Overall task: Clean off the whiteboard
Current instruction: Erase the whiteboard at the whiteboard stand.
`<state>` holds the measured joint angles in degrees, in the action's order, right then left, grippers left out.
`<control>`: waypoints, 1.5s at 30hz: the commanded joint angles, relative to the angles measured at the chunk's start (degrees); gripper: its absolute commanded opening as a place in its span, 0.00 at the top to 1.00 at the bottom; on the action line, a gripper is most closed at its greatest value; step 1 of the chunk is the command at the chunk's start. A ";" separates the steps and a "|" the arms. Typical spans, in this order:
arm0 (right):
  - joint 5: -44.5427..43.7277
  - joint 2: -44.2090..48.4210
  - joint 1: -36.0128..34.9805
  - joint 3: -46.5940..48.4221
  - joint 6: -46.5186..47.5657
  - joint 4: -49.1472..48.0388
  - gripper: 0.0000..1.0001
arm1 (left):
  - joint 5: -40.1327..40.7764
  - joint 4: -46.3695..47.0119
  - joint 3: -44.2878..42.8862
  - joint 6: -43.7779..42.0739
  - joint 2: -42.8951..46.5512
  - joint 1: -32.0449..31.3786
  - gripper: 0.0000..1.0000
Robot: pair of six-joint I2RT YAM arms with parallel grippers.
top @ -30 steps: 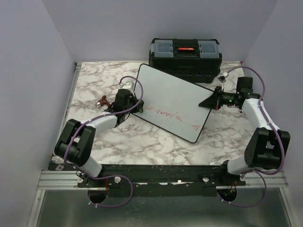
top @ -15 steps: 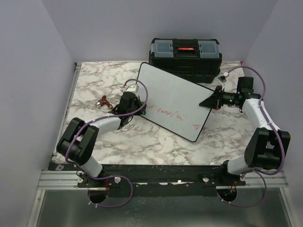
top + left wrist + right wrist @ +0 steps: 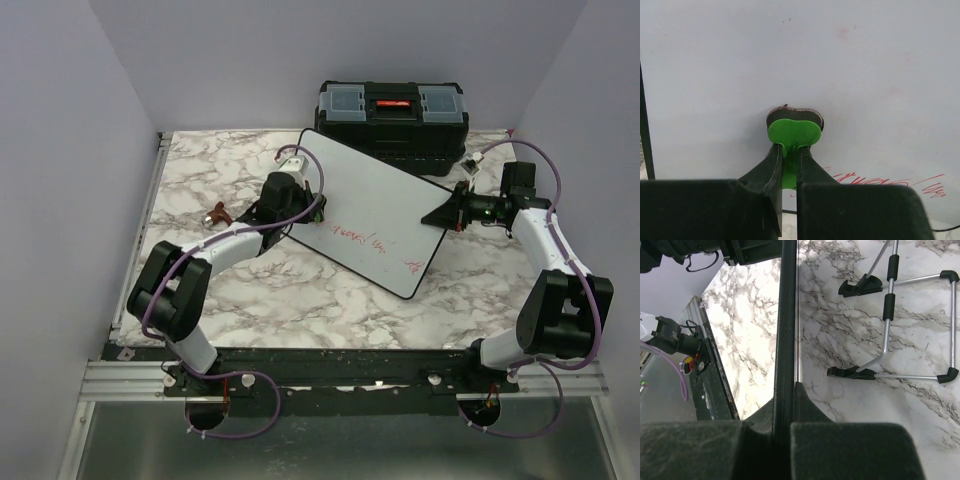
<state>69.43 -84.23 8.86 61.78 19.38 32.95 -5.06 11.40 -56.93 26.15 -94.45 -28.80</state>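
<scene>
The whiteboard (image 3: pixel 385 200) lies tilted across the marble table, with red marker lines (image 3: pixel 375 243) along its near half. My left gripper (image 3: pixel 308 205) is over the board's left part, shut on the handle of a green eraser (image 3: pixel 793 132) whose dark pad rests against the white surface (image 3: pixel 865 60). In the left wrist view, red writing (image 3: pixel 880 179) shows low on the right, near the left gripper (image 3: pixel 790 150). At the board's right edge, my right gripper (image 3: pixel 452 213) is shut on the thin black frame (image 3: pixel 785 315); the right gripper (image 3: pixel 787 387) pinches it edge-on.
A black toolbox (image 3: pixel 392 110) with a red latch stands behind the board. A small reddish-brown object (image 3: pixel 216 213) lies on the table to the left. A metal wire stand with black feet (image 3: pixel 888 315) shows beneath the board. Purple walls enclose the table.
My left gripper has slid the eraser from the board's near-left edge toward the far side. The right gripper has kept its hold on the frame.
</scene>
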 commanded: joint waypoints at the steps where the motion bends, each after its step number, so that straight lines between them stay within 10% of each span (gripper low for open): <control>1: -0.52 -0.24 -3.41 -0.87 3.79 7.04 1.00 | 0.71 4.54 7.10 1.50 -4.17 -0.73 1.00; 15: -0.79 -0.19 -3.78 -1.05 3.31 6.43 0.99 | 4.61 3.02 15.85 3.68 -0.38 -2.27 1.00; 32: -0.94 -0.36 -3.83 -1.22 3.37 6.34 0.99 | 10.51 -4.95 -1.47 -1.21 -0.26 1.34 1.00; 45: -1.04 -0.94 -4.10 -1.22 3.86 6.63 0.99 | 8.04 1.37 10.48 4.64 0.62 -4.06 1.00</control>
<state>68.60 -84.33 7.66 61.78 20.10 32.67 3.70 12.12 -51.57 28.53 -93.12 -29.47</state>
